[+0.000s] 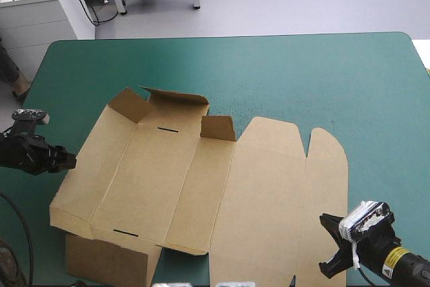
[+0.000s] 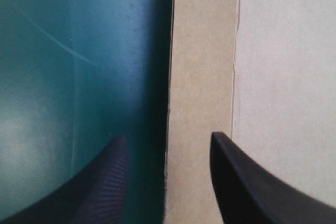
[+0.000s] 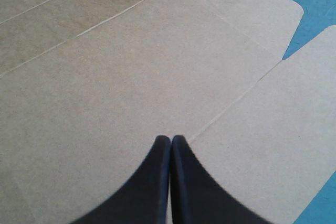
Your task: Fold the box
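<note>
Nearest, my left gripper [image 2: 168, 136] stands spread astride the left edge of the box [image 1: 168, 179], likely to catch that wall; my right gripper [image 3: 170, 139], pinched together, hangs over the flat lid [image 1: 269, 193] on the table [image 1: 302, 78]

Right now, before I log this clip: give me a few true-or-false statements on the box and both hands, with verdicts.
1. The left hand is open, at the left edge of the box. True.
2. The right hand is open. False: its fingers meet, shut, above the box.
3. The box's right part lies flat on the teal-green cover. True.
4. Every wall stands raised. False: the right part lies flat.
</note>
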{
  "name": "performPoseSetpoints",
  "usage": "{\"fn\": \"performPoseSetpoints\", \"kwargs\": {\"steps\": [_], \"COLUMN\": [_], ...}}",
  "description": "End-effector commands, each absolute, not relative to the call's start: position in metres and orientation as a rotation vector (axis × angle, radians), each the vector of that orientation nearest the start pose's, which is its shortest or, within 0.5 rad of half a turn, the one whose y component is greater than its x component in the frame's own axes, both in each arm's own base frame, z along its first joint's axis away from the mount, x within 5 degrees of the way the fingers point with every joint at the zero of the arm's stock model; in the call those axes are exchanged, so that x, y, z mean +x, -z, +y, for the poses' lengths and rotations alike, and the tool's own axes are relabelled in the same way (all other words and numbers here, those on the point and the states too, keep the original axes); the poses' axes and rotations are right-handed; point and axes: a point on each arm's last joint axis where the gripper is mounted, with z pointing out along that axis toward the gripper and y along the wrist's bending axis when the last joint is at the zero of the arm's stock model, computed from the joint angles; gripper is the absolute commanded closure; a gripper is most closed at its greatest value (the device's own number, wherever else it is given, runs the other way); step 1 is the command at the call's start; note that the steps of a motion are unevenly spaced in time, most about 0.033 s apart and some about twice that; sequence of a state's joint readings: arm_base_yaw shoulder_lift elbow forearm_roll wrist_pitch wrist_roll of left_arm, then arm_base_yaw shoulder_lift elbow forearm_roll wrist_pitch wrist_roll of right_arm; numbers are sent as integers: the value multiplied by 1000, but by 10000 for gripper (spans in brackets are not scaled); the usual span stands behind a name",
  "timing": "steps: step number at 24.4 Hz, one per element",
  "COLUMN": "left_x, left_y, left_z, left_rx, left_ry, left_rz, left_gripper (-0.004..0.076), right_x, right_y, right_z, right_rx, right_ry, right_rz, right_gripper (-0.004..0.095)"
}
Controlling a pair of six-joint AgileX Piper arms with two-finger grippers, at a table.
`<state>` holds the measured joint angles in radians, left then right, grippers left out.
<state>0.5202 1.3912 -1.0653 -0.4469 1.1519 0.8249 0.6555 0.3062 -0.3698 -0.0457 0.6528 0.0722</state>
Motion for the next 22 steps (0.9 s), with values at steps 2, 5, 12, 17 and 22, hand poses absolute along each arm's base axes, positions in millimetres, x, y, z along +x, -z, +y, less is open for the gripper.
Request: {"fn": "performPoseSetpoints", "kwargs": {"steps": [2,5,12,17,22], "left_x": [245,246,249,257,262], "left_y": [-294,-286,-261,-246,-249], "left_z": [97,100,101,102,95], "left_rx": [224,236,190,18,0], "left_ry": [342,344,565,672,749], "left_rz": [2670,2720,2871,2905,2852], "left_gripper": [328,328,328,328,328], "right_x": [57,57,57,57,57], "right_y": [-275,-275,-275,-275,-275], "right_z": [40,40,40,40,40], "right_rx": [-611,-613,-613,-613,-614], "right_ry": [-402,-402,-402,-402,-397], "right_rz": [1908,1908,1908,1908,1907], "right_gripper": [927,927,927,927,927]}}
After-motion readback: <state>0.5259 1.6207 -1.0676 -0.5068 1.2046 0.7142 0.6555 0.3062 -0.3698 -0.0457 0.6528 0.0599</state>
